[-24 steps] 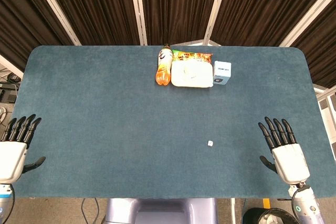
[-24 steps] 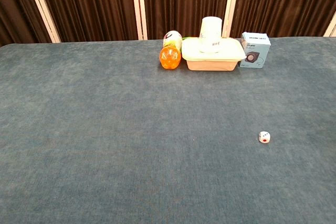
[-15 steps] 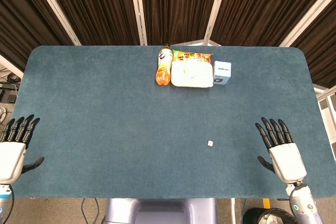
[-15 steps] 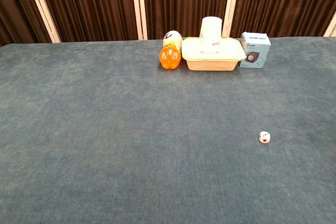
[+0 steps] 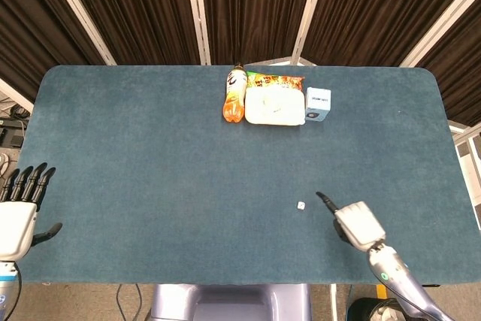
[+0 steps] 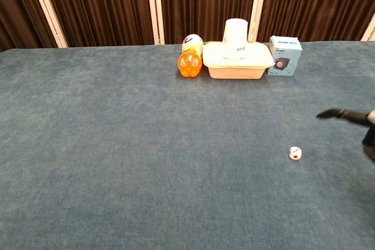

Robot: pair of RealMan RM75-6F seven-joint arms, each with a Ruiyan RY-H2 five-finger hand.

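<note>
The right robot hand [image 5: 355,221] hangs over the near right part of the tabletop [image 5: 150,148], turned side-on, holding nothing; one dark finger [image 5: 325,201] reaches toward the die [image 5: 301,205], and how the others lie cannot be told. The die sits alone on the blue cloth, just beside that fingertip but apart from it, with a red pip showing in the chest view [image 6: 295,153], where the same robot hand enters from the right edge [image 6: 366,122]. The left robot hand [image 5: 19,212] is at the near left edge of the tabletop, palm down, fingers straight and apart, holding nothing and well apart from everything else. At the far middle of the tabletop stands a row of things: an orange bottle [image 5: 234,95] lying on its side, touching or just beside a lidded container [image 5: 275,108], with a white cup [image 6: 235,38] upside down on the lid and a small blue box [image 5: 318,104] just to the right.
</note>
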